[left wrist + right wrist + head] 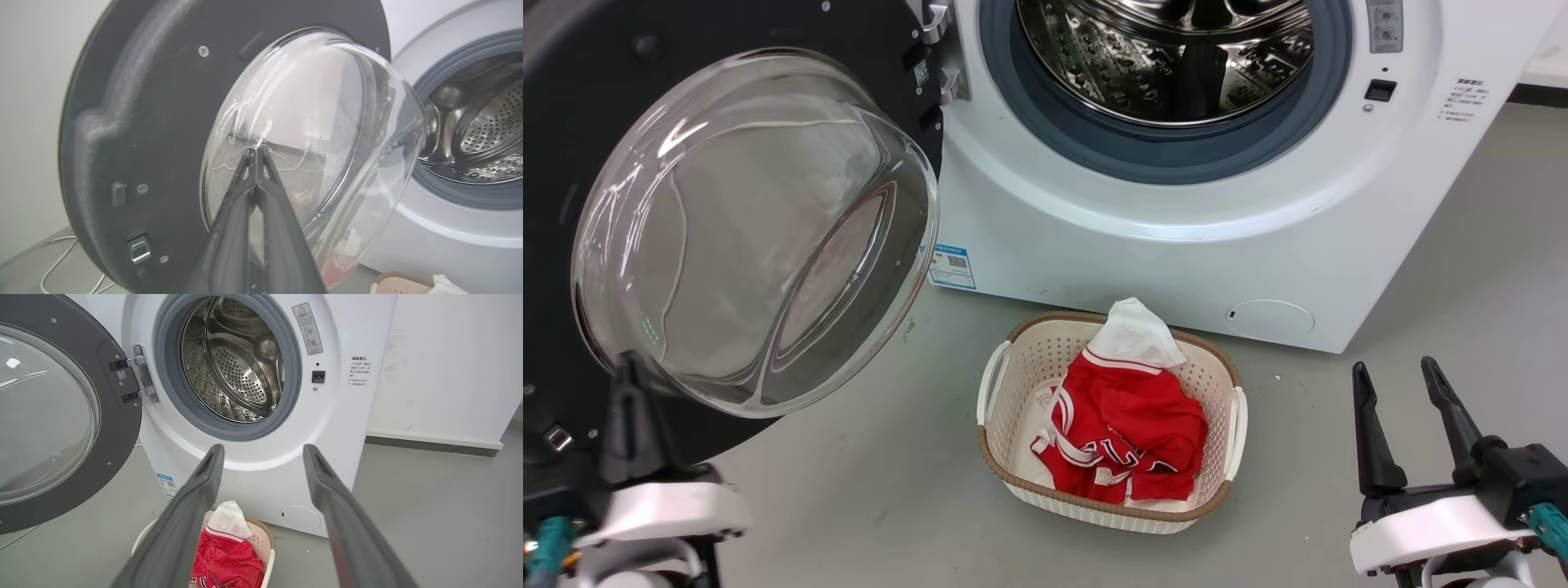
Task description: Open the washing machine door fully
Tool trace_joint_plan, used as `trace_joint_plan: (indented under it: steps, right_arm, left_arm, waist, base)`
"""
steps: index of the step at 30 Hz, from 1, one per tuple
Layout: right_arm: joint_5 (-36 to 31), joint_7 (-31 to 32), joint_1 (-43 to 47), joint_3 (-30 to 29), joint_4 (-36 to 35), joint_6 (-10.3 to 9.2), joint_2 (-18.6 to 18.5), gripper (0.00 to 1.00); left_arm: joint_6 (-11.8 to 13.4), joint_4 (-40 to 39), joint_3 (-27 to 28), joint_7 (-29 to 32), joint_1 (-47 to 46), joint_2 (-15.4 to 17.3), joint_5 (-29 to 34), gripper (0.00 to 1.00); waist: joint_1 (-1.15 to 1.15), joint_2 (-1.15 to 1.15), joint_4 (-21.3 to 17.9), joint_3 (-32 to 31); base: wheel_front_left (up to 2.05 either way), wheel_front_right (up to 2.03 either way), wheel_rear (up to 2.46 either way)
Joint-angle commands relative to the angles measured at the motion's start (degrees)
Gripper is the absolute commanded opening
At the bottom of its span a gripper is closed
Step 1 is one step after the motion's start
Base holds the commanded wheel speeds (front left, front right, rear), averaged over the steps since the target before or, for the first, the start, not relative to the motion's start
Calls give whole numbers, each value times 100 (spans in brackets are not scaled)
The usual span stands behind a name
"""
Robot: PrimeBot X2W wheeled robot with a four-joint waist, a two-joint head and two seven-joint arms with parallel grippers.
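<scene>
Two arms sit low, both grippers pointing forward at the washing machine (1135, 245).

Left side: forearm at the lower left of the head view. The left gripper (257, 154) has its fingers upright and clenched tip to tip, with nothing between them. The washing machine door (155, 122) stands right ahead of those tips, swung wide on its hinge (141, 375), with its inner face and glass bowl toward the gripper (cannot tell if they touch; the tips overlap the bowl's lower rim in the head view).

Right side: wrist low. The right gripper (1395, 367) has its fingers spread wide, empty, touching nothing. The drum (241, 363) is straight ahead of it, well apart.

The basket (1078, 506) with the red garment (1135, 425) sits on the floor between the two grippers, just before the machine's front.
</scene>
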Motion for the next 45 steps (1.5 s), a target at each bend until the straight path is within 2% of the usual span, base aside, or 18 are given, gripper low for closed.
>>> trace_joint_plan:
  steps: [1, 9, 16, 22, 28, 29, 31, 32, 33, 34, 45]
  right_arm:
    - [6, -27, -22, 13, -1, -4, 9, 100]
    - [-61, -31, -49, 83, 62, -4, 9, 100]
    - [-105, -42, -51, 52, 84, -4, 10, 100]
    - [-122, -48, -73, -9, 59, -4, 10, 100]
    - [-111, -53, -88, -6, 54, -4, 9, 100]
    - [-104, -54, -88, -3, 62, -4, 9, 100]
    - [-88, -62, -86, 0, 80, -4, 10, 100]
    - [-79, -68, -91, 3, 83, -4, 9, 100]
    - [-69, -72, -98, 7, 87, -4, 9, 100]
    - [-68, -76, -104, 8, 90, -4, 9, 100]
    - [-42, -118, -140, 15, 141, -4, 9, 100]
  left_arm:
    - [-30, -72, -64, -12, 59, -52, 62, 0]
    - [-354, -379, -692, -11, 143, -365, 513, 0]
    - [-590, -197, -1132, -11, -7, -451, 719, 0]
    - [-657, 71, -1362, -11, -142, -515, 841, 0]
    - [-577, 174, -1419, -11, -195, -546, 934, 0]
    - [-566, 177, -1414, -12, -187, -550, 944, 4]
    - [-537, 182, -1397, -11, -156, -551, 961, 39]
    - [-517, 176, -1387, -11, -138, -556, 964, 64]
    - [-508, 175, -1379, -11, -117, -560, 968, 97]
    - [-505, 183, -1374, -11, -103, -561, 970, 100]
    - [-526, 214, -1354, -11, -148, -579, 962, 100]
  waist:
    - [0, 0, -32, -26]
    - [0, 0, -326, -160]
    - [0, 0, -747, -206]
    - [0, 0, -1064, -170]
    - [0, 0, -1234, -134]
    - [0, 0, -1247, -138]
    - [0, 0, -1272, -143]
    - [0, 0, -1283, -139]
    - [0, 0, -1293, -136]
    - [0, 0, -1300, -131]
    - [0, 0, -1297, -117]
  base:
    - [0, 0, 0]
    - [0, 0, 0]
    - [0, 0, 0]
    - [0, 0, 0]
    - [0, 0, 0]
    - [0, 0, 0]
    - [0, 0, 0]
    - [0, 0, 0]
    - [0, 0, 0]
    - [0, 0, 0]
    - [0, 0, 0]
